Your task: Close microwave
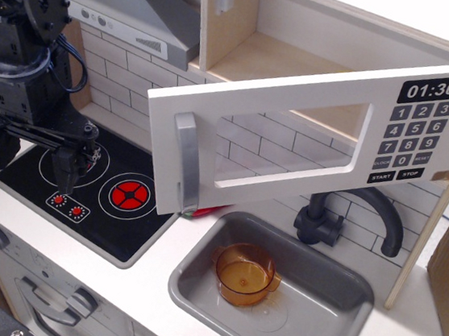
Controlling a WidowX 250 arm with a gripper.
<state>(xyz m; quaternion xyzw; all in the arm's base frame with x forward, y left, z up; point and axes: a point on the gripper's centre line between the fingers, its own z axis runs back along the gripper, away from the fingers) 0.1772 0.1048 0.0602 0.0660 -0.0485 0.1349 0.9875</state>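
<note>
Presently the wooden toy microwave with white windowed door (293, 135) stands open, door swung out above the grey sink (338, 311) holding an amber translucent cup (245, 274). The black pincer (35, 159) hangs spread and empty over the black hob (121, 221), well apart from the door.

Bright, even light from above; soft shadow under the open microwave (293, 135) door; mild glare on the sink (338, 311); edges slightly soft.
</note>
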